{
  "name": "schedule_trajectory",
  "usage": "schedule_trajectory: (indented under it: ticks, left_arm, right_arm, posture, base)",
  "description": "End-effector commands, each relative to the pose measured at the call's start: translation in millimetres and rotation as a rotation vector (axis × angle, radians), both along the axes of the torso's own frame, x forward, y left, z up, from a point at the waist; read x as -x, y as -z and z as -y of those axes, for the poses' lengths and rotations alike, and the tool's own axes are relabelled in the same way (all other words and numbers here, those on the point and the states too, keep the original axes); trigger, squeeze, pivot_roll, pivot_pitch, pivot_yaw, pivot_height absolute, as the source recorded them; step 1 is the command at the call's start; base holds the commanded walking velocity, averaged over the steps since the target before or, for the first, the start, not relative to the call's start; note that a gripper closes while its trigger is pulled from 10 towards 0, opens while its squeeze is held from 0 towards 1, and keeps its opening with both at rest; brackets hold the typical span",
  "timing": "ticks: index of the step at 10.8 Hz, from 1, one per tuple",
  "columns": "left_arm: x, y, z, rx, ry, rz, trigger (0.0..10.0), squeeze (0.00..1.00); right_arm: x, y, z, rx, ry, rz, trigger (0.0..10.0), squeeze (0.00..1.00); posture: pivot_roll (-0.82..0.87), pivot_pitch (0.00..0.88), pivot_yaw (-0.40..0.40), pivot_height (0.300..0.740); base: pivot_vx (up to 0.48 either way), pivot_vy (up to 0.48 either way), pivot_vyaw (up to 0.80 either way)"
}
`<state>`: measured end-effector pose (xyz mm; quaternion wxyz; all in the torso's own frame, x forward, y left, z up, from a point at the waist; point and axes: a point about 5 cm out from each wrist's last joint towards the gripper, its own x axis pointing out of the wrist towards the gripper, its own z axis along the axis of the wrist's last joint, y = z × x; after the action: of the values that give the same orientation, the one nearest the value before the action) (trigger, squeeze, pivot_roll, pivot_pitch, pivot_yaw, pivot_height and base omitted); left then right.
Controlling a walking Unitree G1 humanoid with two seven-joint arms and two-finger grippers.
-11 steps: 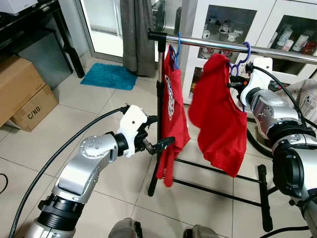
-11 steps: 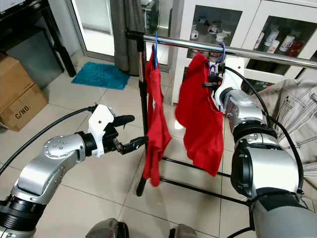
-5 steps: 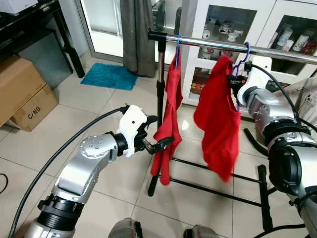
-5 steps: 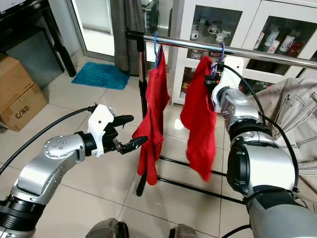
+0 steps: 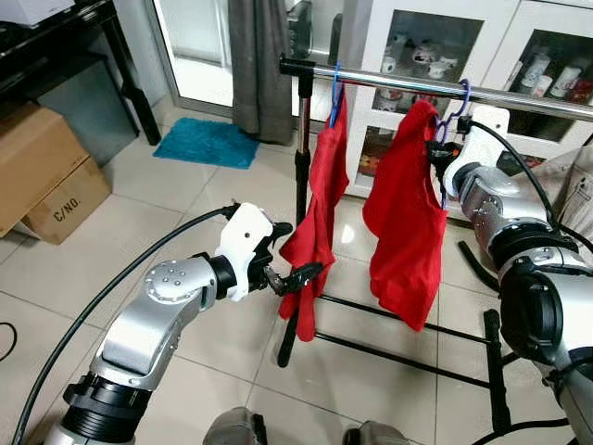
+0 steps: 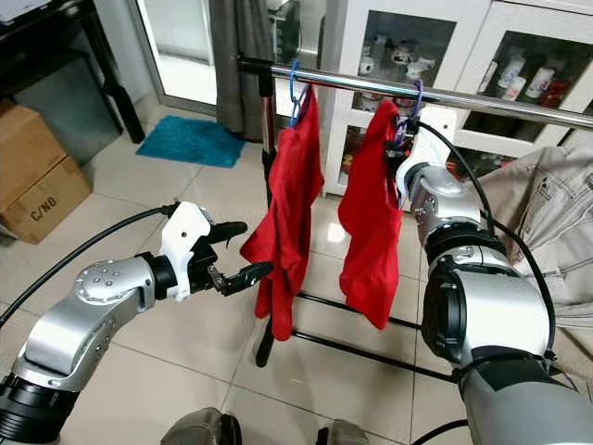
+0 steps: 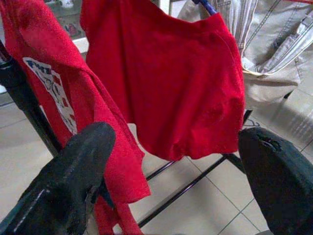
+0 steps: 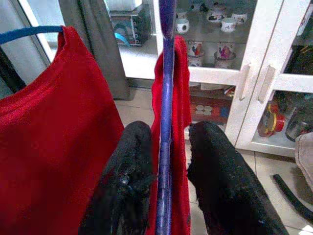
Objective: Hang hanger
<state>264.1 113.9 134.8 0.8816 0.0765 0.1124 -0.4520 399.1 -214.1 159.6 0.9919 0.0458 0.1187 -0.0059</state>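
A robot's right gripper [image 8: 164, 196] stands open around the purple hanger [image 8: 165, 122] just below its hook, which sits over the rail [image 5: 519, 95] at about 1 o'clock in the head view. The fingers [image 8: 128, 186] are parted on either side of the thin plastic stem, while the rail bears the load. A red shirt [image 5: 408, 222] drapes from that hanger and hangs free beneath the rail, clear of the floor.

At 11 o'clock along the same rail a blue hanger [image 5: 334, 88] carries a second red shirt [image 5: 315, 232], already in place beside the rack's black post [image 5: 298, 176]. The left gripper [image 5: 290, 275] reaches in low, near 7 o'clock from that shirt, with its jaws parted; in the left wrist view one finger [image 7: 73, 171] lies against the hem, seemingly to hold the cloth aside and leave room for the newcomer, though no grip on it can be made out.

Behind the rail stands a white cabinet [image 5: 500, 37] with cups on its shelves. A beige jacket [image 6: 547, 222] lies at 3 o'clock, a cardboard box [image 5: 42, 176] at 9 o'clock, and a blue mat [image 5: 206, 144] on the tiles beyond.

The hook appears settled; backing away looks like the remaining step.
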Motion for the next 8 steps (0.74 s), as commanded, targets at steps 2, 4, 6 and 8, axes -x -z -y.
schedule_trajectory:
  ticks: [2,4,6,8]
  left_arm:
    - [0.9,-1,-0.4,-0.01,-0.006,0.003,10.0,0.0]
    - [-2.0,-1,-2.4,-0.015,-0.035,0.009,10.0,0.0]
    - [-4.3,-2,-4.2,-0.009,-0.076,0.034,10.0,0.0]
    - [-5.6,-3,-5.9,0.017,-0.125,0.048,10.0,0.0]
  right_arm:
    - [-2.5,-5,-2.6,-0.006,0.009,0.01,0.0,0.0]
    - [-2.1,-3,-4.3,0.018,0.009,0.006,0.2,0.0]
    - [-1.8,-6,-1.5,0.029,-0.012,0.053,10.0,1.0]
    - [1.9,-11,11.1,-0.018,-0.045,0.11,10.0,1.0]
  posture:
    - [0.03,0.0,0.009,0.74]
    - [0.03,0.0,0.01,0.74]
    - [0.03,0.0,0.002,0.74]
    - [0.02,0.0,0.012,0.74]
  base:
    - [0.0,0.0,0.0]
    - [0.0,0.0,0.0]
    - [0.0,0.0,0.0]
    - [0.0,0.0,0.0]
